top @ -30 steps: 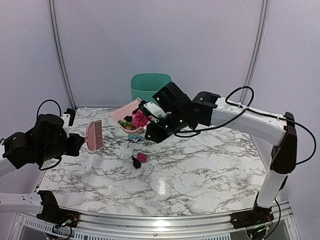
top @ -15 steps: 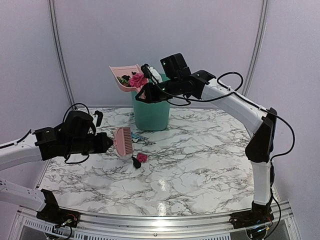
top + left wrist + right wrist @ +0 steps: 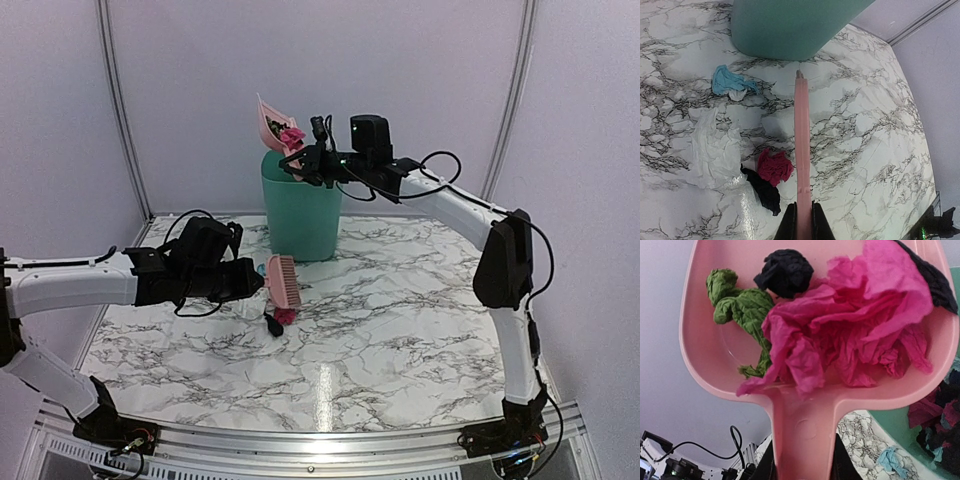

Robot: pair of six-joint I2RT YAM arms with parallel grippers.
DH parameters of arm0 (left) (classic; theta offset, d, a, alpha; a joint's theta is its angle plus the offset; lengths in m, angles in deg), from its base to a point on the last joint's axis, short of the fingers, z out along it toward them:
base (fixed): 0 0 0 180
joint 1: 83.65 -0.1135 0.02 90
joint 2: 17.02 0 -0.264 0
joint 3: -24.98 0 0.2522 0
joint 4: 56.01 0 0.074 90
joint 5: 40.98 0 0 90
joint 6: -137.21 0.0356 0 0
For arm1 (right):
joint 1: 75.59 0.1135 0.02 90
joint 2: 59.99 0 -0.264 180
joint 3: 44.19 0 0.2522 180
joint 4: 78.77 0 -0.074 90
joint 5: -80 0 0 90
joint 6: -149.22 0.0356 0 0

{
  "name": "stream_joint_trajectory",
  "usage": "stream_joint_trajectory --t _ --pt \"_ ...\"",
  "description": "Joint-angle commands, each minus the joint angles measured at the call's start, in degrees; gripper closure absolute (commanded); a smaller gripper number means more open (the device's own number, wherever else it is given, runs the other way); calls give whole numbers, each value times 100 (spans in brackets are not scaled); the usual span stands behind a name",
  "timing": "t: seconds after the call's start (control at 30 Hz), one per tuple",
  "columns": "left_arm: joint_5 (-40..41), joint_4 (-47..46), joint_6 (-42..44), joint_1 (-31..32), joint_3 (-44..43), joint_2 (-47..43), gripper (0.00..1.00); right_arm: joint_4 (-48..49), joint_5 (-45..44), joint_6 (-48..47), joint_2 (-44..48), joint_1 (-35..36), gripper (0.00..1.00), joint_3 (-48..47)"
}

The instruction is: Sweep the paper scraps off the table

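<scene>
Dustpan (image 3: 272, 128), pink, is tipped steeply over the teal bin (image 3: 300, 215), its handle clamped in the right gripper (image 3: 802, 460); magenta, green and black paper scraps (image 3: 855, 335) lie bunched in its scoop. The left gripper (image 3: 802, 222) is closed tight on the pink brush (image 3: 802, 150), held low over the table (image 3: 400, 330); a magenta scrap (image 3: 774, 167) and a black scrap (image 3: 764, 190) lie touching just beside the brush, a light blue scrap (image 3: 727, 82) near the bin's foot.

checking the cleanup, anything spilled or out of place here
Loose scraps lie on the table: a magenta scrap and a black scrap by the brush, a light blue scrap near the base of the bin. A crumpled white scrap lies there too.
</scene>
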Motion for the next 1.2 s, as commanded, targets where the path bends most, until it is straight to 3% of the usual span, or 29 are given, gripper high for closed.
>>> stream_joint_trajectory --t 0.0,0.27,0.67,1.17 --pt "40 -224 -155 -16 -90 97 100 1619 776 1264 -228 -177 100 182" --pt "36 -228 -259 -18 0 287 100 2845 976 2720 -295 -242 100 744" --pt "71 -220 -349 -17 77 339 100 4897 995 5024 -634 -255 100 831" --pt "135 -165 -336 -19 123 258 100 5722 838 5942 -695 -241 100 951"
